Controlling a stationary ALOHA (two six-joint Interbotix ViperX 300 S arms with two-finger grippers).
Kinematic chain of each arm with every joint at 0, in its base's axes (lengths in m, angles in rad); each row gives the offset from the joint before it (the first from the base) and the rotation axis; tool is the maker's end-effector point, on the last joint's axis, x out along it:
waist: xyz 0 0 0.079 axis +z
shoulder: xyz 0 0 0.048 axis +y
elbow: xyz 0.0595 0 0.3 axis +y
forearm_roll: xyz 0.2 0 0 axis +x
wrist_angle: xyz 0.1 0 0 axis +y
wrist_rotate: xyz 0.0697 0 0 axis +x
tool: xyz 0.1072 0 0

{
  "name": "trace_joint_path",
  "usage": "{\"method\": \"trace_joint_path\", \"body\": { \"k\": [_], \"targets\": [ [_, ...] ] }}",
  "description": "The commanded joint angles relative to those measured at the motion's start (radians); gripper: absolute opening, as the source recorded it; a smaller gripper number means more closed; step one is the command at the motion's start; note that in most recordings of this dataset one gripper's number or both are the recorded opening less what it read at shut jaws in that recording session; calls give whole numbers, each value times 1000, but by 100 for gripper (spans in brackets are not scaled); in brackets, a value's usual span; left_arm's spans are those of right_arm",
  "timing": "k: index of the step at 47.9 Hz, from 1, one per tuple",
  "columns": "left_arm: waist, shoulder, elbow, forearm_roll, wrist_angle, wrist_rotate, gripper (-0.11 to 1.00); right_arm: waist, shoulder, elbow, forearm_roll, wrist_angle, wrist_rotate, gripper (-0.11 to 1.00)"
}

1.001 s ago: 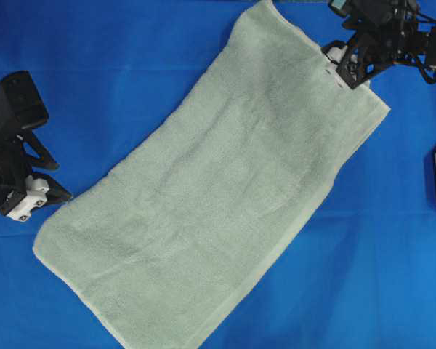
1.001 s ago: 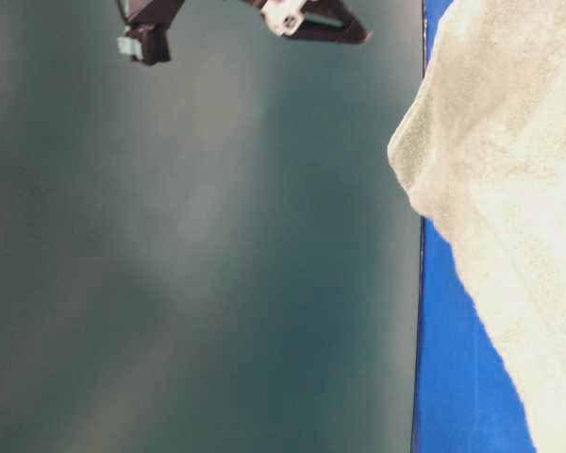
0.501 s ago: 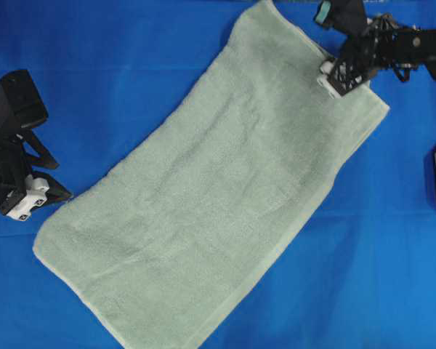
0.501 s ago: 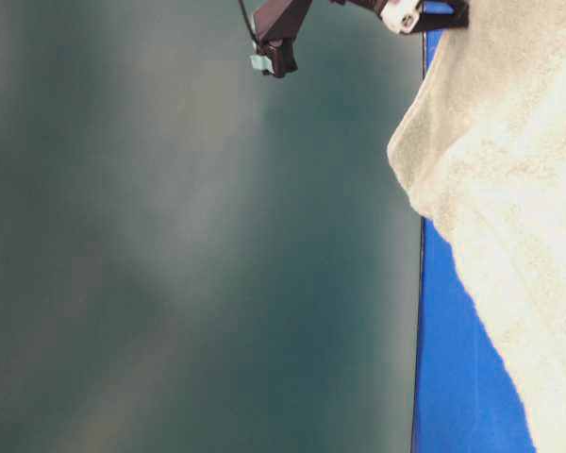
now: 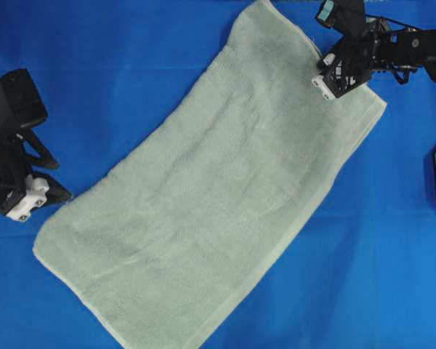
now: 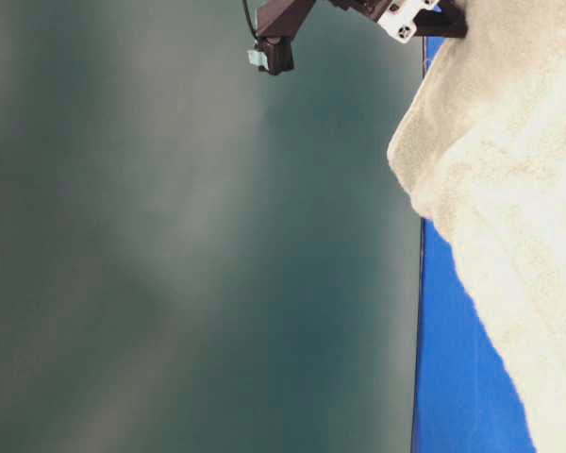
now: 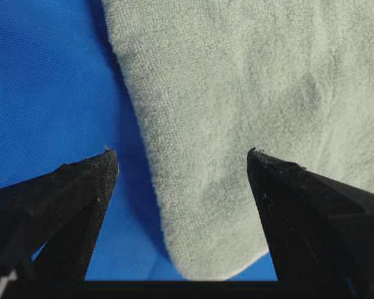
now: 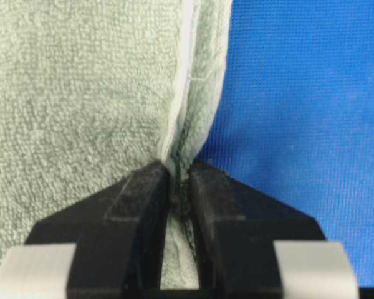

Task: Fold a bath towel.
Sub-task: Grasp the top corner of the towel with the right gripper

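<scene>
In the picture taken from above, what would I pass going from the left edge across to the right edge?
Left pincer, open and held above the blue table covering → the bath towel lying slantwise across the middle → right pincer, shut on the towel's far right hem.

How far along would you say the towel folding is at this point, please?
Early. Done: the bath towel lies spread flat and diagonal on the blue table covering, with no fold in it. In hand: the right hand has pinched the hem at the towel's far edge between its fingers. The left hand waits open beside the near corner, touching nothing. Left: grasping that corner and every fold.
</scene>
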Motion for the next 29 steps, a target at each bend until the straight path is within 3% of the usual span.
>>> {"method": "trace_joint_path", "body": {
  "k": [1, 7, 20, 29],
  "targets": [
    [2, -2, -12, 2, -6, 2, 80, -23, 8, 23, 18, 14, -3, 14],
    [2, -2, -12, 2, -6, 2, 80, -26, -54, 23, 34, 38, -3, 14],
    [2, -8, -15, 3, -6, 3, 80, -44, -262, 23, 34, 212, -3, 14],
    [3, -9, -15, 3, -6, 6, 80, -43, -325, 26, 44, 212, -3, 14]
  ]
}}
